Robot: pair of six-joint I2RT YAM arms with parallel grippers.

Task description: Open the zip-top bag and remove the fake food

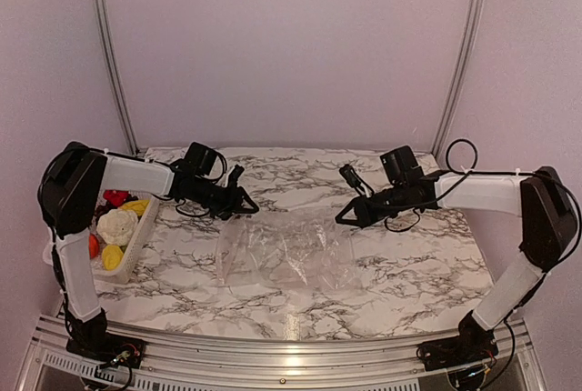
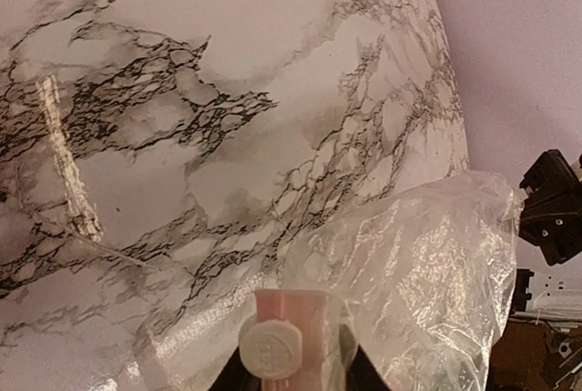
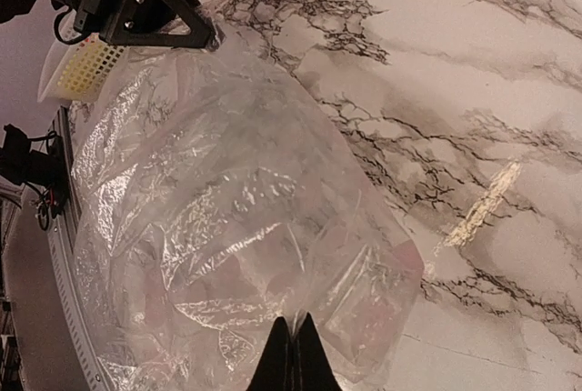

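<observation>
- Clearly, right gripper is clamped on the bag; slick film could slip free if pulled.
- Also, left gripper meets the far edge; clamped or not, cannot tell.

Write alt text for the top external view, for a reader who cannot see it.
A clear zip-top bag hangs above the marble table, the right gripper pinching its right corner and the left gripper at its left corner. Fake food sits in a white lattice basket at the left edge.
</observation>
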